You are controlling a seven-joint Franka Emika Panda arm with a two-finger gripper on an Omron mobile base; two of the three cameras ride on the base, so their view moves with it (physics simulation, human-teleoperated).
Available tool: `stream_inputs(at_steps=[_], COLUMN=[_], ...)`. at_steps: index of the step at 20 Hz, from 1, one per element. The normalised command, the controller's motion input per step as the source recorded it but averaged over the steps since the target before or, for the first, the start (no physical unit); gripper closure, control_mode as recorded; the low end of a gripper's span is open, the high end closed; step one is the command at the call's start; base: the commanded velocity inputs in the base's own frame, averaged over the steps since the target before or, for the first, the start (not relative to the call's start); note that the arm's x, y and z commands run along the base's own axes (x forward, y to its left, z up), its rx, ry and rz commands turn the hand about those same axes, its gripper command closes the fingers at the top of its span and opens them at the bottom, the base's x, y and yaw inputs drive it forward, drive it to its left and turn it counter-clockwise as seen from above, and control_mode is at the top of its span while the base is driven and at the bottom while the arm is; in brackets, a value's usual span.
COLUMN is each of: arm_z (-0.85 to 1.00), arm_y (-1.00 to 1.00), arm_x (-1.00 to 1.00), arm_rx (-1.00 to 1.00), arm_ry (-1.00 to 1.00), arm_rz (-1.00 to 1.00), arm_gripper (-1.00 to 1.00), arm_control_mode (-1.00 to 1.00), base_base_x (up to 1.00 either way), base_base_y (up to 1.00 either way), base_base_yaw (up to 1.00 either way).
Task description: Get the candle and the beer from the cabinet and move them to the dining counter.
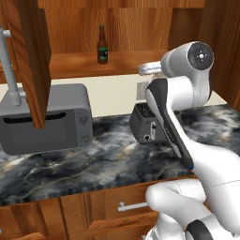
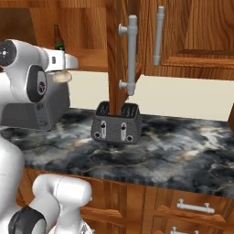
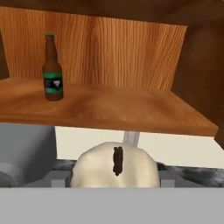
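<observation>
The cream candle with its dark wick sits between my gripper's grey fingers, just below and in front of the cabinet shelf; the gripper is shut on it. From the right base view the candle hangs under the white hand, out in front of the shelf. The brown beer with a green label stands upright at the shelf's left back, also seen as the beer and the beer. The cabinet is open. The dining counter is out of view.
An open cabinet door juts out on the left, and another door edge with a bar handle hangs over the toaster. A grey microwave stands on the narrow marble worktop. Drawers lie below.
</observation>
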Motion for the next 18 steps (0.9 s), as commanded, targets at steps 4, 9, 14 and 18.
stream_inputs(at_steps=[4, 9, 14, 18], arm_z=[-0.08, -0.30, -0.38, -0.27], arm_y=[0.22, 0.10, 0.00, 0.06], arm_x=[-1.00, -0.77, -0.37, -0.38], arm_rx=[-0.02, -0.02, -0.01, 0.00], arm_ry=[0.00, 0.07, 0.13, -0.04], arm_rz=[0.00, 0.00, 0.00, 0.00], arm_gripper=[1.00, 1.00, 1.00, 1.00], arm_control_mode=[-1.00, -1.00, -1.00, 1.00], base_base_x=[0.00, 0.00, 0.00, -0.18], base_base_y=[0.00, 0.00, 0.00, 0.05], base_base_yaw=[0.00, 0.00, 0.00, 0.01])
